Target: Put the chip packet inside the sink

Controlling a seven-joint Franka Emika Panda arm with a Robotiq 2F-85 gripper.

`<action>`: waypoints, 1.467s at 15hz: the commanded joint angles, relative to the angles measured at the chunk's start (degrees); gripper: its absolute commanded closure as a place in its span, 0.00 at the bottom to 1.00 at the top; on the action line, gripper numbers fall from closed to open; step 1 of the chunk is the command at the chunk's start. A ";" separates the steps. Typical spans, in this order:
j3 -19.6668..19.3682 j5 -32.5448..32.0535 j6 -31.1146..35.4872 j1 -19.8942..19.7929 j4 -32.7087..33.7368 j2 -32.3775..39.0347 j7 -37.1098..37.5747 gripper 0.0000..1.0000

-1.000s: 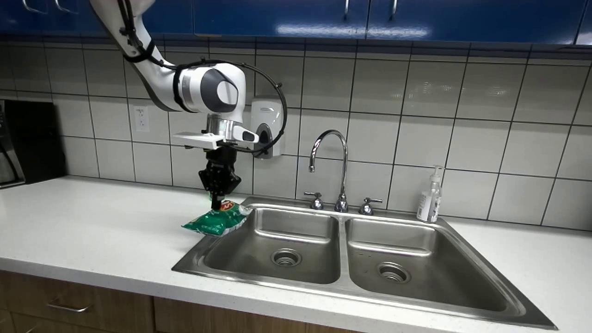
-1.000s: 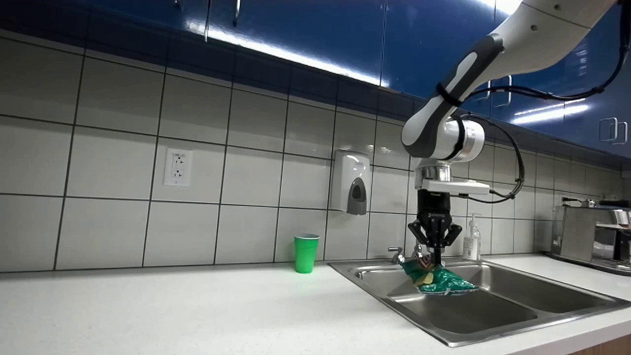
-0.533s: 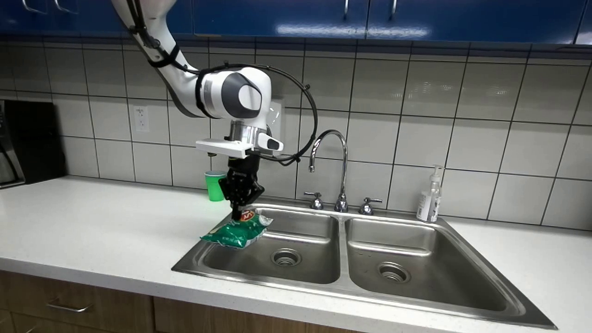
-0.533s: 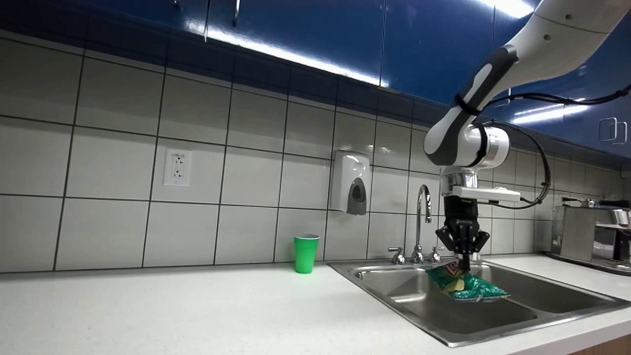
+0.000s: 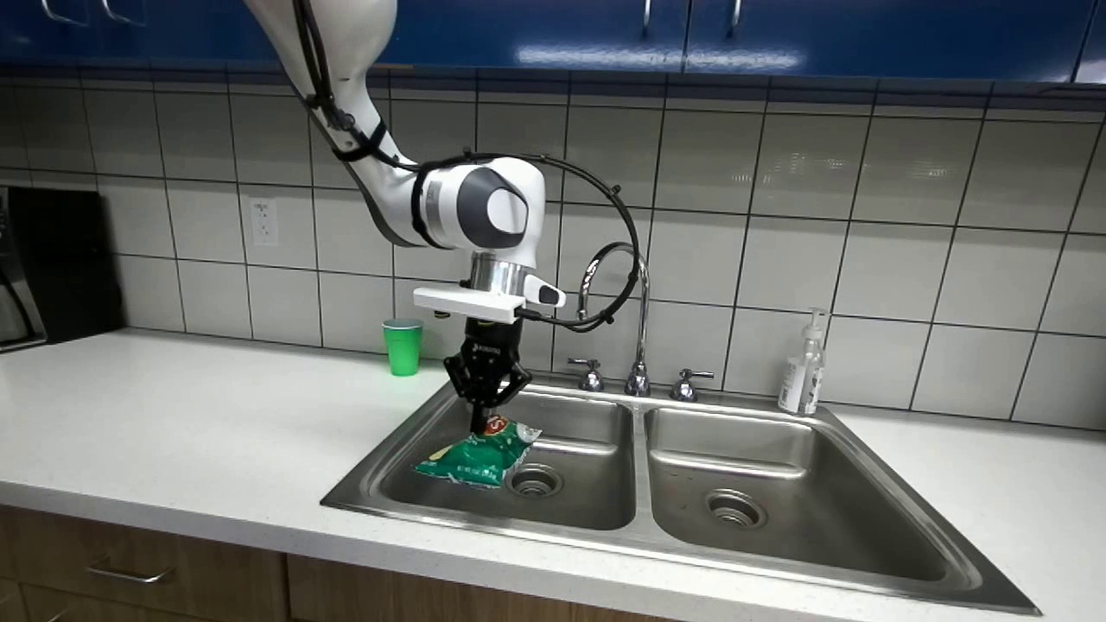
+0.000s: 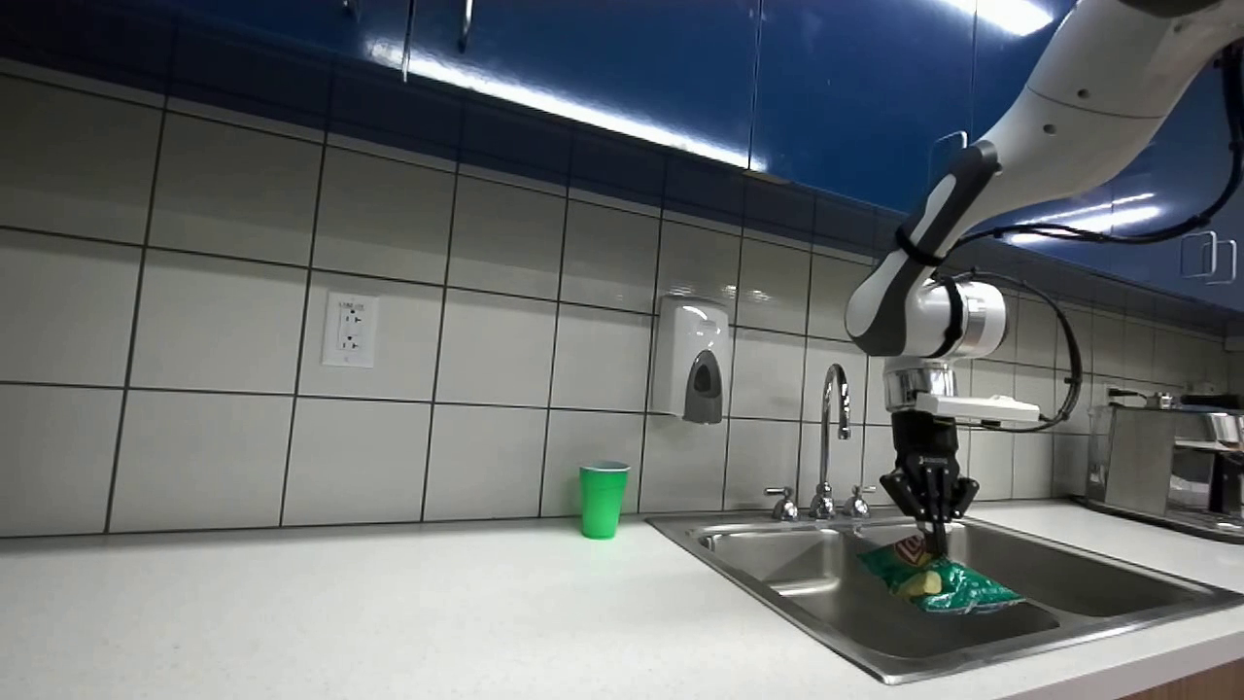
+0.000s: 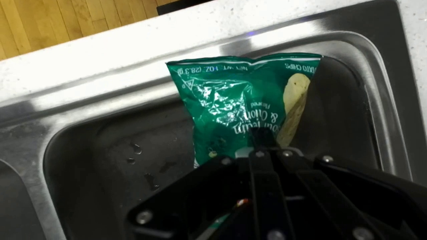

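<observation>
- The pincer (image 5: pixel 478 423) is clamped tight on the chip packet (image 5: pixel 473 464).
- The packet hangs lower in both exterior views than a second ago, now over the basin (image 5: pixel 587 501) of the sink (image 5: pixel 640 484) nearer the green cup (image 5: pixel 403 348); contact with the basin floor unclear.
- In an exterior view, the pincer hid most of the cup then.

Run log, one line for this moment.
Green crinkly chip packet: gripped by black jointed pincer | Place: over one basin of stainless-steel double sink | Basin contact: unclear | Release: not yet
</observation>
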 commanded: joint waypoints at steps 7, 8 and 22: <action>1.05 -1.46 -1.75 -2.24 10.38 10.78 -4.19 1.00; 1.12 -1.60 -1.63 -2.33 10.97 11.69 -4.40 1.00; 1.98 -2.38 -0.36 -3.07 14.95 19.04 -6.17 1.00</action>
